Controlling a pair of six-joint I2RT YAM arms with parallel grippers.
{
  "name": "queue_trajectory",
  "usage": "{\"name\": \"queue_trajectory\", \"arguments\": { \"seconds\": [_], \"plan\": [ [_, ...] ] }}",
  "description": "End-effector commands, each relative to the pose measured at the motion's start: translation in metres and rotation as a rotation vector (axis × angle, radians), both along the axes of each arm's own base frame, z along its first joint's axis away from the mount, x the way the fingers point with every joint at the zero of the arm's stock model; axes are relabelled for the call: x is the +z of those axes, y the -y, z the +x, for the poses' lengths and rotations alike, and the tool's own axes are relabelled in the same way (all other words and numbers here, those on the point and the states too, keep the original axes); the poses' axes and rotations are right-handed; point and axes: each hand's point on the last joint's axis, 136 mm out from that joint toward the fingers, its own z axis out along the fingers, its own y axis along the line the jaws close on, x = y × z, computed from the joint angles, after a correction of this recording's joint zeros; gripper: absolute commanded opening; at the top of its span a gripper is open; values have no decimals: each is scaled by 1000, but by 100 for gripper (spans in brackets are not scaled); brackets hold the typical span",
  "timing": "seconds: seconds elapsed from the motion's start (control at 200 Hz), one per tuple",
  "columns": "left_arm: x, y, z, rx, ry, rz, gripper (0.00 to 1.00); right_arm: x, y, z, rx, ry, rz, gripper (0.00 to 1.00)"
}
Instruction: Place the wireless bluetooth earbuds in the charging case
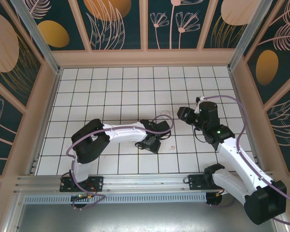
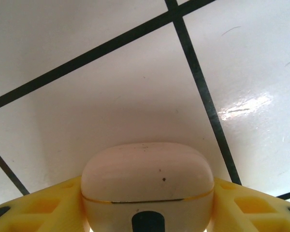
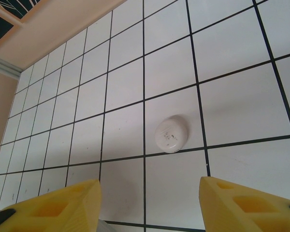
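Bare white tiles (image 1: 111, 87) all around, walls (image 1: 145, 58) well off, left claw (image 1: 153, 143) hugging the white case (image 2: 147, 169), right claw (image 3: 149, 193) open, empty, round white thing (image 3: 170, 135) mid-frame

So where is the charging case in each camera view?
Left wrist: charging case at bottom centre, between the left gripper's fingers.
Top external: at the left gripper's tip, mid-table, too small to see.
Right wrist: a round white piece on the tiles; unclear what.
Shared landmark: the black tile lines.
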Motion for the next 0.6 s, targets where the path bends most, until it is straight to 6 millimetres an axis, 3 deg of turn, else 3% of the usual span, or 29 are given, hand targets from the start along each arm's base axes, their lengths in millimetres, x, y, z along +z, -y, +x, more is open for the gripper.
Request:
{"name": "queue_trajectory", "arguments": {
  "seconds": [0.0,0.325,0.36,0.51,0.596],
  "plan": [
    [15,-2,12,-38,83,10,54,14,-2,1,23,37,13,56],
    [51,-2,29,-130,303,-138,46,6,-29,-1,199,-11,135,56],
    [64,-2,31,-137,352,-190,45,3,-31,-1,219,-23,149,56],
    [92,3,35,-185,525,-398,46,-11,-41,-9,317,-83,150,54],
    [105,3,33,-210,614,-507,46,-10,-50,-17,391,-79,177,53]
  ]
}}
